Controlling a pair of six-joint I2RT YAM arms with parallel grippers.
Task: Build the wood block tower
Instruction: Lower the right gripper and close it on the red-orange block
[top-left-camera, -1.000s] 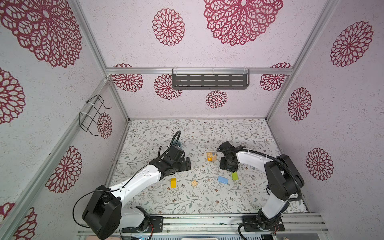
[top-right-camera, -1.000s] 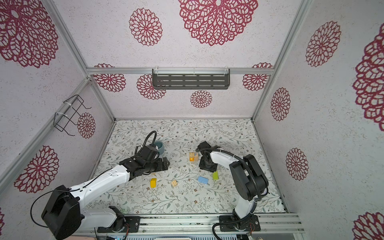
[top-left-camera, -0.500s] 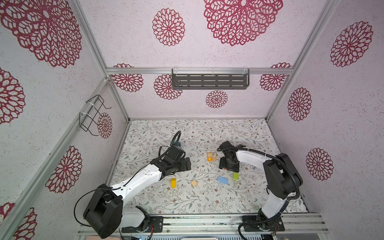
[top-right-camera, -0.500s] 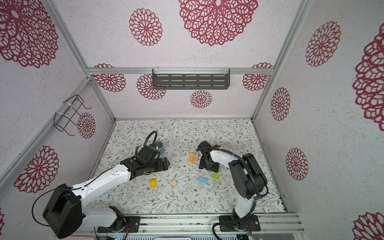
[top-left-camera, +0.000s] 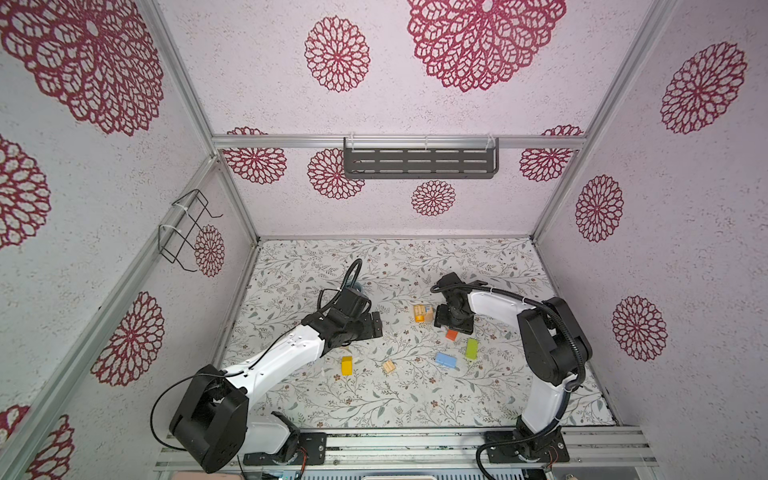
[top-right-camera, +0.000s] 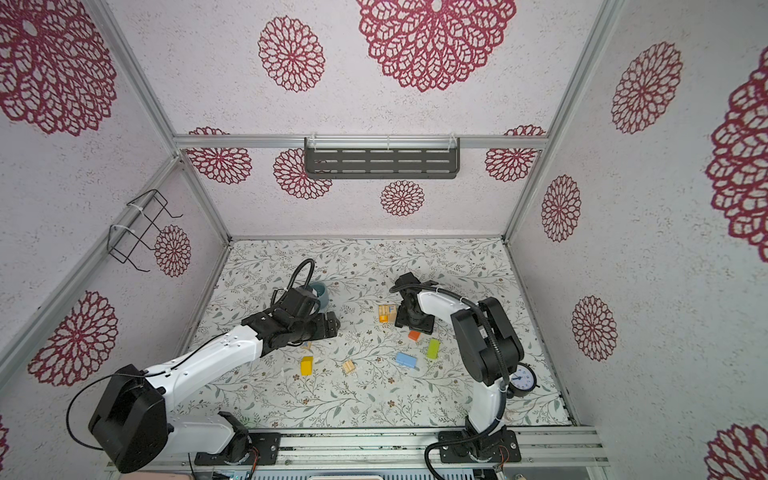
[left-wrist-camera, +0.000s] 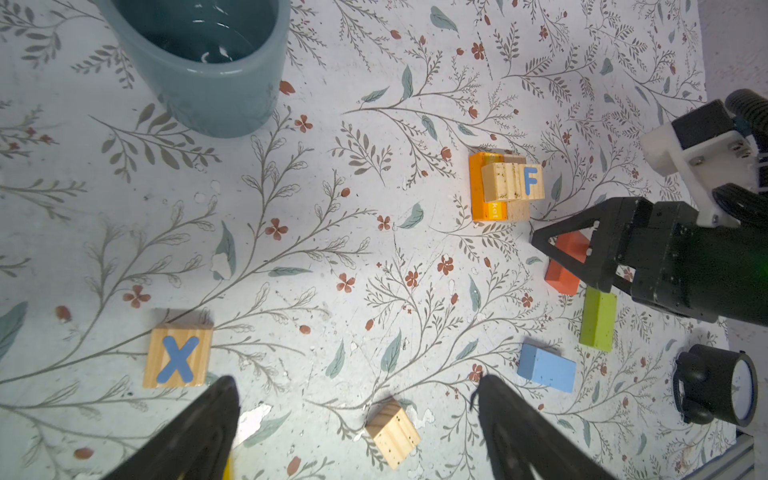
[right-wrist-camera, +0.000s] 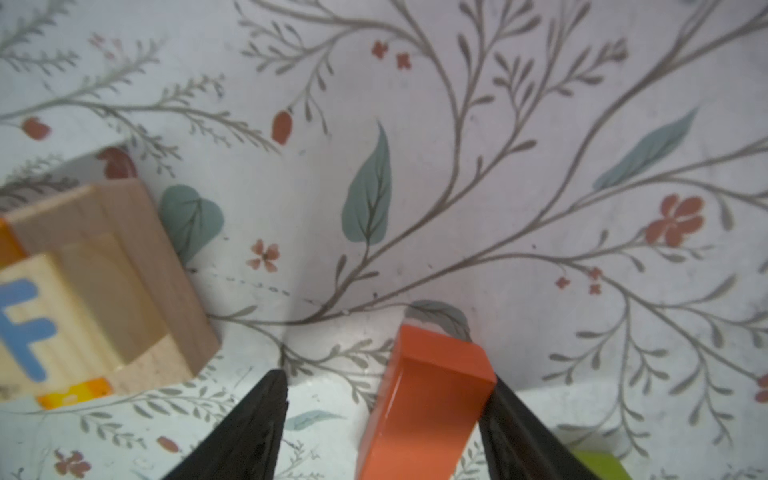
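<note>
The tower is a low stack: an orange block below, natural cubes above, one with a blue F. Right beside it my right gripper is open around a red-orange block lying on the cloth. The block rests against one finger, with a gap to the other. My left gripper hangs open above a grooved natural cube. Loose blocks lie around: yellow, blue, green and a cube marked X.
A teal cup stands just behind the left wrist. A black alarm clock sits by the right arm's base. The enclosure walls close in the floral cloth on three sides.
The right gripper's jaws stand wider than a second ago, and the red-orange block now shows just below them. The right gripper has moved a little toward the back; the left arm has hardly shifted.
</note>
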